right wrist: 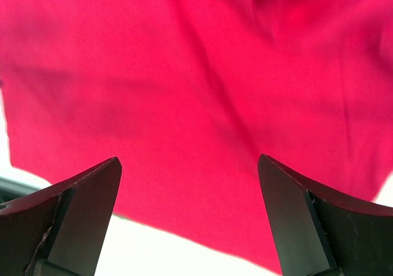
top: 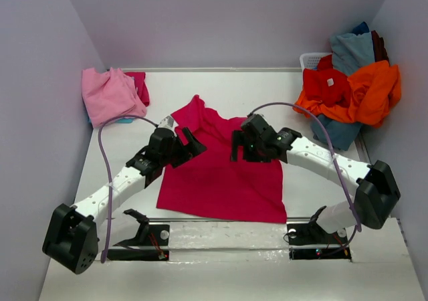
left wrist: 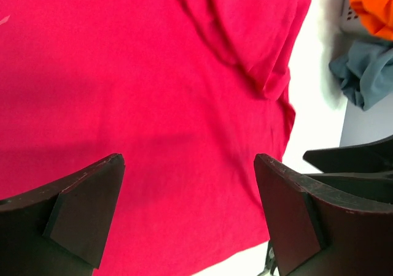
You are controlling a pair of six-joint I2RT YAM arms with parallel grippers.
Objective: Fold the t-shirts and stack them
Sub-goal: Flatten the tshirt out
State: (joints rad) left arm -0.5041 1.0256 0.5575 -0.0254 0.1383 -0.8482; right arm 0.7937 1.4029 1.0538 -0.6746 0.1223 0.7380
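Observation:
A crimson-magenta t-shirt [top: 221, 177] lies spread flat in the middle of the table. It fills the left wrist view [left wrist: 153, 92] and the right wrist view [right wrist: 196, 86]. My left gripper [top: 194, 144] is open and empty, hovering over the shirt's left side. My right gripper [top: 237, 147] is open and empty over its right side. A folded light pink t-shirt [top: 108, 95] sits at the back left on a crimson one [top: 139, 85]. Orange [top: 371, 93], red [top: 326, 85] and grey-blue [top: 351, 50] t-shirts are heaped at the back right.
A white laundry basket [top: 311, 60] holds the heap at the back right, with a grey-blue shirt [left wrist: 368, 73] hanging over its side. Purple walls close in the table on three sides. The arm bases stand at the near edge.

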